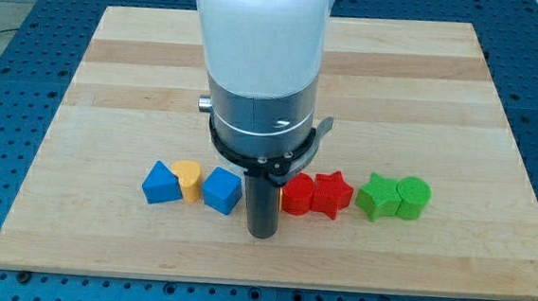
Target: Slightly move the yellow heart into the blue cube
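My tip (261,233), a blunt dark rod end holding nothing, rested on the pale wooden board (444,87) just right of the blue cube (221,191). The smooth yellow heart (188,179) sat wedged between that cube and a blue wedge-shaped block (161,183), touching both.

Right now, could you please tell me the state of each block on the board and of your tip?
Blue block: flat on board, touching yellow heart's left side.
Yellow heart: wedged between both blue blocks, touching each.
Blue cube: right of heart, touching it.
My tip: just right of blue cube, left of red blocks.
Red block: touching red star.
Red star: upright.
Green star: touching green cylinder.
Green cylinder: upright, rightmost.
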`<action>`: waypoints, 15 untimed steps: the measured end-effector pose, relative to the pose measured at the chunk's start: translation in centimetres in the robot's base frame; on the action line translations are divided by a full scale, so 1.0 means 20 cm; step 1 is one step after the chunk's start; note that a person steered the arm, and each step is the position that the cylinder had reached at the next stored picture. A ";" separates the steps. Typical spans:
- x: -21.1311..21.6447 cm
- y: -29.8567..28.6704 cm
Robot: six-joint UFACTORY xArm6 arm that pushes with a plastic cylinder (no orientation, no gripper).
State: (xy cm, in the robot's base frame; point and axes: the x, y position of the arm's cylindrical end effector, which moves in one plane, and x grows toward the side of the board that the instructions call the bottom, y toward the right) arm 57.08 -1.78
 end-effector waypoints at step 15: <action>0.10 -0.84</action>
State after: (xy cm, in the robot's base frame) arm 59.02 -18.54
